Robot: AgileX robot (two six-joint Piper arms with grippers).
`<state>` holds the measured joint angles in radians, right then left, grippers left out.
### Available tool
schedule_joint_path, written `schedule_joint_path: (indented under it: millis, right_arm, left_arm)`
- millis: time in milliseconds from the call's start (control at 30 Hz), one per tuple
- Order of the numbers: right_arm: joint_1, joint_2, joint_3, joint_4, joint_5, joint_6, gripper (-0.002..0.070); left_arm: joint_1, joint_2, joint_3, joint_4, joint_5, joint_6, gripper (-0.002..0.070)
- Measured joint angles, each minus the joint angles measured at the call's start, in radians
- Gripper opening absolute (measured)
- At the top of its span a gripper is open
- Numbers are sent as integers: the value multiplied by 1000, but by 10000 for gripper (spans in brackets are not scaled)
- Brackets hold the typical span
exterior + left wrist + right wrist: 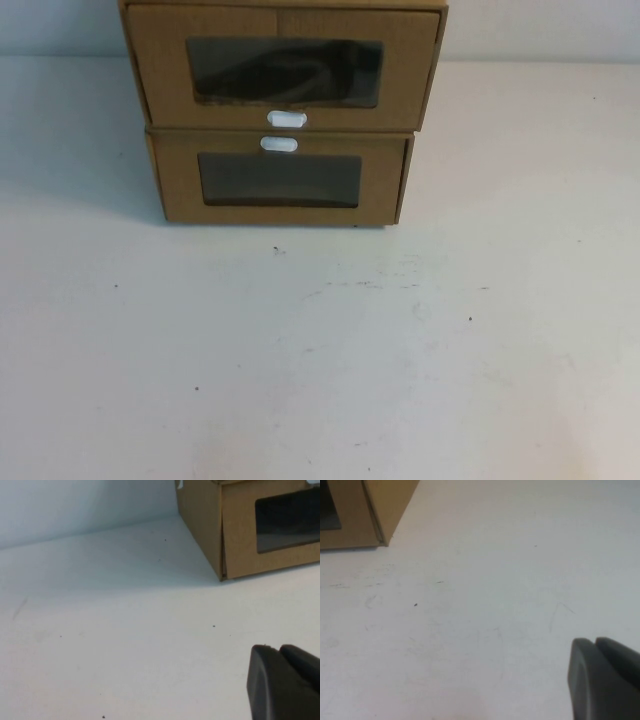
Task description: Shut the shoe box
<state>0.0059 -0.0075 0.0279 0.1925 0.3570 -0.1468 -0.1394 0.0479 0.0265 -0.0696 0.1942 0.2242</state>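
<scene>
Two brown cardboard drawer boxes are stacked at the far middle of the table. The shoe box (400, 70) is the upper one, with a wide clear window and a white pull tab (287, 119) below it. Its drawer front stands slightly forward of the lower box (380, 185), whose tab is above its window. Neither gripper shows in the high view. My left gripper (277, 648) is shut and empty over the bare table, short of the lower box's left corner (240, 540). My right gripper (594, 641) is shut and empty, short of the lower box's right corner (390, 500).
The white table (320, 350) spreads in front of the boxes with small dark specks and scuff marks. A pale wall rises behind the boxes.
</scene>
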Motion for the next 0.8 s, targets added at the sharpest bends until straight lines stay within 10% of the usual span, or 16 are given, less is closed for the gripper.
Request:
schedule_joint_path:
  millis: [800]
  right_arm:
    - [0,-2,0,2,1,0,-11]
  left_arm:
    - [6,-58,0,81,171,-99,-2]
